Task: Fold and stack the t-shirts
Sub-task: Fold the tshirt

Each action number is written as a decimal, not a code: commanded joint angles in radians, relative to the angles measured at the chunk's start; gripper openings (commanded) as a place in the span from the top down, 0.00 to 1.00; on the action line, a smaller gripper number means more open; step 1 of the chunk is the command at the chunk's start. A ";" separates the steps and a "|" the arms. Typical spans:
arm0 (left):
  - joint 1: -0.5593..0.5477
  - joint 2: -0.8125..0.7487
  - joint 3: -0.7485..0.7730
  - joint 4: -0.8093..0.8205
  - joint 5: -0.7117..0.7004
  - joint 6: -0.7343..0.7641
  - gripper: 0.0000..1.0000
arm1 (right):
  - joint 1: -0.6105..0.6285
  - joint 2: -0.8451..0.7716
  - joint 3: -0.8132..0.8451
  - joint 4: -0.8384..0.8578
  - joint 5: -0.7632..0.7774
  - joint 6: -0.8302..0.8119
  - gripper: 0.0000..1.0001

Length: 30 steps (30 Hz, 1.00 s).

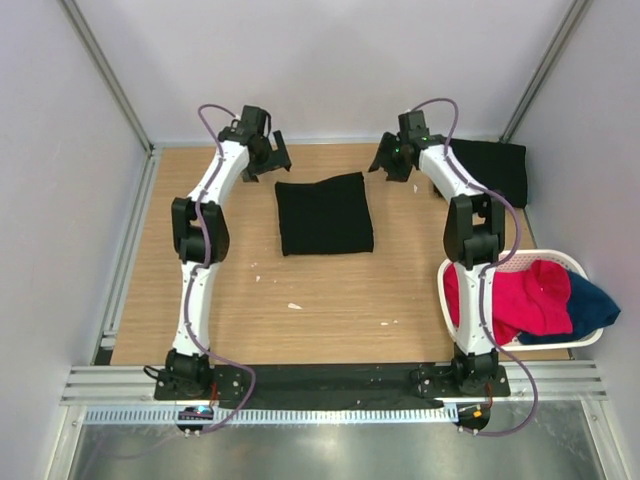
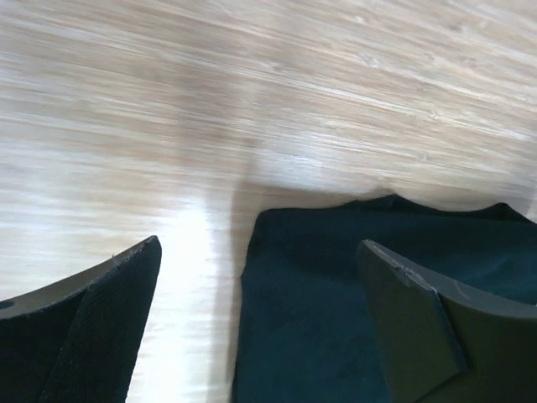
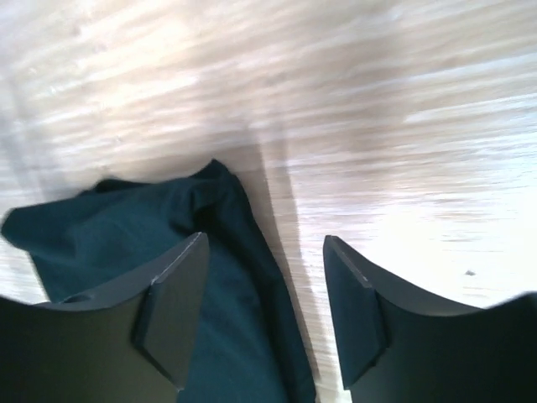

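Left gripper (image 2: 258,252): fingers spread wide, empty, over the far left corner of the black t-shirt (image 1: 324,214). Right gripper (image 3: 265,243): parted likewise, empty, over its far right corner. That t-shirt lay folded into a flat square on the wooden table (image 1: 300,330), so I judged its folding done. Second black folded cloth (image 1: 490,168): far right corner, probably the stack; carrying the square onto it was left. White basket (image 1: 550,344): held a red garment (image 1: 525,295) and a dark blue garment (image 1: 592,305), both unfolded.

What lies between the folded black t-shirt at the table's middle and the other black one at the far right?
The right gripper and its arm, above bare wood table; the top view shows it.
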<state>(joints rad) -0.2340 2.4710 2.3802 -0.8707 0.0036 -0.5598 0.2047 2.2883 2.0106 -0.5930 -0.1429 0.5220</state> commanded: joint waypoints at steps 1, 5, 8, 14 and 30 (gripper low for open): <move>0.022 -0.147 0.016 -0.024 0.018 0.044 0.00 | -0.002 -0.088 0.097 -0.011 -0.058 -0.037 0.35; 0.010 -0.397 -0.310 0.131 0.090 -0.038 0.10 | 0.035 -0.194 -0.027 0.112 -0.159 -0.051 0.46; -0.025 -0.544 -0.585 0.324 0.128 -0.139 0.57 | 0.073 -0.242 -0.168 0.250 -0.201 -0.028 0.73; -0.036 -0.468 -0.711 0.460 0.234 -0.238 1.00 | 0.088 -0.133 -0.211 0.340 -0.212 0.020 0.83; -0.021 -0.228 -0.639 0.521 0.153 -0.157 1.00 | 0.087 0.010 -0.266 0.450 0.002 -0.011 0.83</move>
<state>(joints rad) -0.2592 2.2650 1.7416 -0.3786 0.1822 -0.7635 0.2882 2.3005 1.7401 -0.2001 -0.1829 0.5213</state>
